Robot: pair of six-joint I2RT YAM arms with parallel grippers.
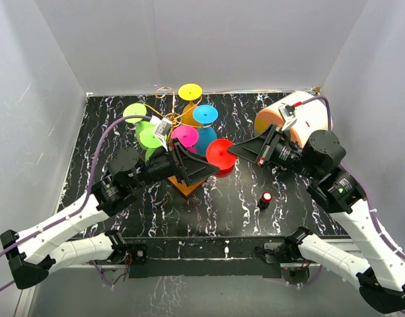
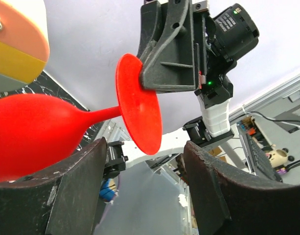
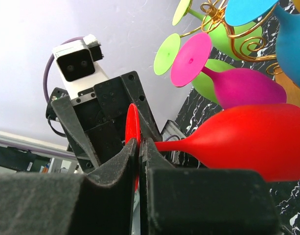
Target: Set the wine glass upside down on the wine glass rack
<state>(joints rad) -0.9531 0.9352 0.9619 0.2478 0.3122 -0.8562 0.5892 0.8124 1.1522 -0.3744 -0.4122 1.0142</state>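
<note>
The red plastic wine glass [image 3: 257, 137] hangs upside down in the air, just beside the gold wire wine glass rack [image 1: 187, 188] on its right side and between the two grippers. The right gripper [image 3: 139, 142] has its jaws shut narrow on the flat round foot of the glass. The left gripper [image 2: 144, 149] has its jaws wide, one finger on each side of the edge of the foot. Green, pink and blue glasses [image 3: 238, 88] hang on the rack.

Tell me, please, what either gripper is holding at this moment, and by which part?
The right gripper is shut on the red wine glass, pinching the edge of its round foot. The left gripper stands open around the edge of the foot and grips nothing.
</note>
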